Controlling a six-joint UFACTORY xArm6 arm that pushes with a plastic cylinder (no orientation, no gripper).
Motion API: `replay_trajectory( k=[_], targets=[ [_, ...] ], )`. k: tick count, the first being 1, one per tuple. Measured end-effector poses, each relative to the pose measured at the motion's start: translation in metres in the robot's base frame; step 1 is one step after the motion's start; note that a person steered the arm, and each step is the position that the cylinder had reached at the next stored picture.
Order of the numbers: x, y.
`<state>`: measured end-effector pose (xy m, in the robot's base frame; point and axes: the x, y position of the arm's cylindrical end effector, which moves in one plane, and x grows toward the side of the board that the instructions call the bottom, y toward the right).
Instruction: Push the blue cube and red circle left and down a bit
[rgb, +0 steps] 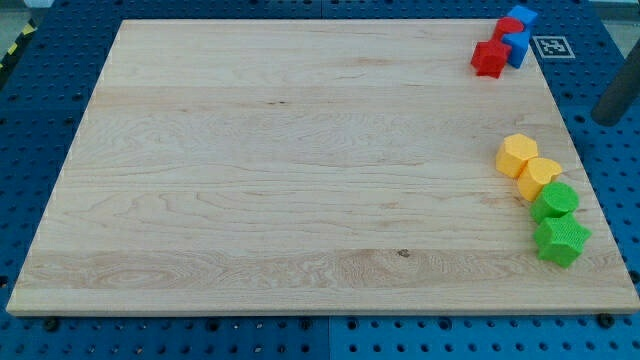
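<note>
At the tabletop's (300, 150) top-right corner sit blue cube (519, 17) and red circle (508, 28); my tip is unseen, its state untellable.

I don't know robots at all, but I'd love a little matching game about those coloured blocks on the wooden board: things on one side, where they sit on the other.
Things:
1. blue blocks
2. green star block
3. yellow blocks
4. dark rod

Places:
A. off the wooden board, past its right edge
B. lowest block, near the board's right edge
C. top right corner, touching the red blocks
D. right side, just above the round green block

Pairs: 1-C, 2-B, 3-D, 4-A

My tip itself cannot be made out on the rod.
</note>
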<state>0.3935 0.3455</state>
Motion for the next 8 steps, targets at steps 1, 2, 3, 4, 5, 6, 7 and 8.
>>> replay_trajectory(
  k=[1, 2, 3, 4, 5, 6, 7, 8],
  targets=[
    [-0.076, 0.000],
    [-0.188, -0.002],
    [-0.201, -0.003],
    [-0.202, -0.008],
    [-0.202, -0.008],
    [-0.203, -0.027],
    [-0.202, -0.042],
    [-0.202, -0.052]
  ],
)
